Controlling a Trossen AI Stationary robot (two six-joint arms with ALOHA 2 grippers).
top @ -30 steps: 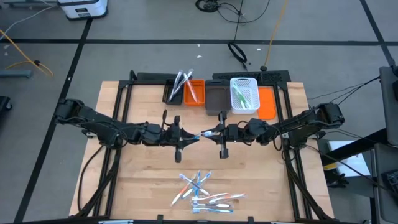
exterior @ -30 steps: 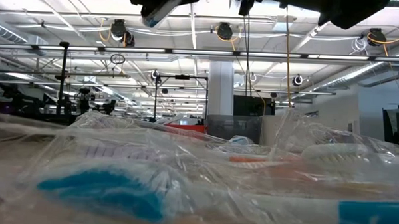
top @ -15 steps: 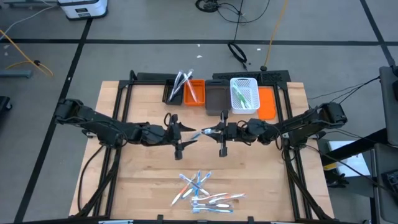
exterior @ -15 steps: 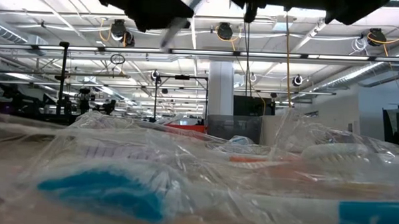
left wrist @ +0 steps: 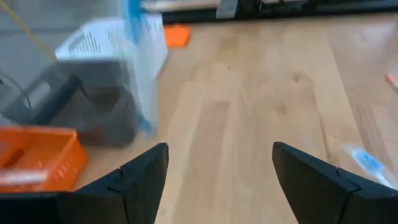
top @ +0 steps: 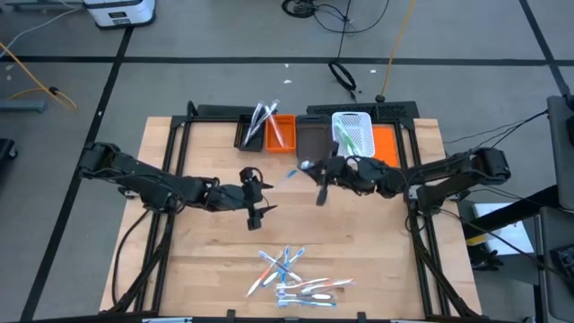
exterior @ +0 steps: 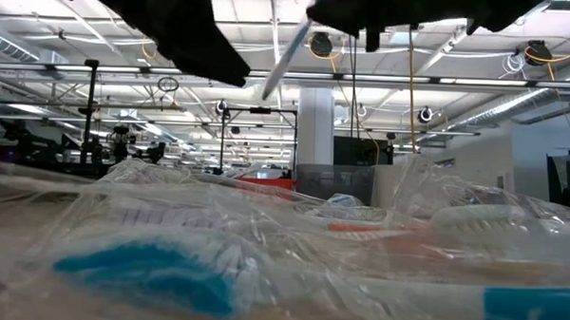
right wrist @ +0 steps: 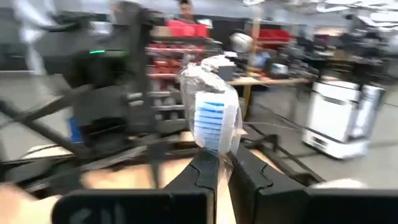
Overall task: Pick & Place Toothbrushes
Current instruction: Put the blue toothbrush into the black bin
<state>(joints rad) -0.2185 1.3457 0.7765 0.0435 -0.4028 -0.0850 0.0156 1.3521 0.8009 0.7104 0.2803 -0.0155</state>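
- While pinched shut, right tool grips wrapped toothbrush above table.
- Left tool spread wide, empty, just beside.

No text, label, brand, number or sign can be read in any of the views.
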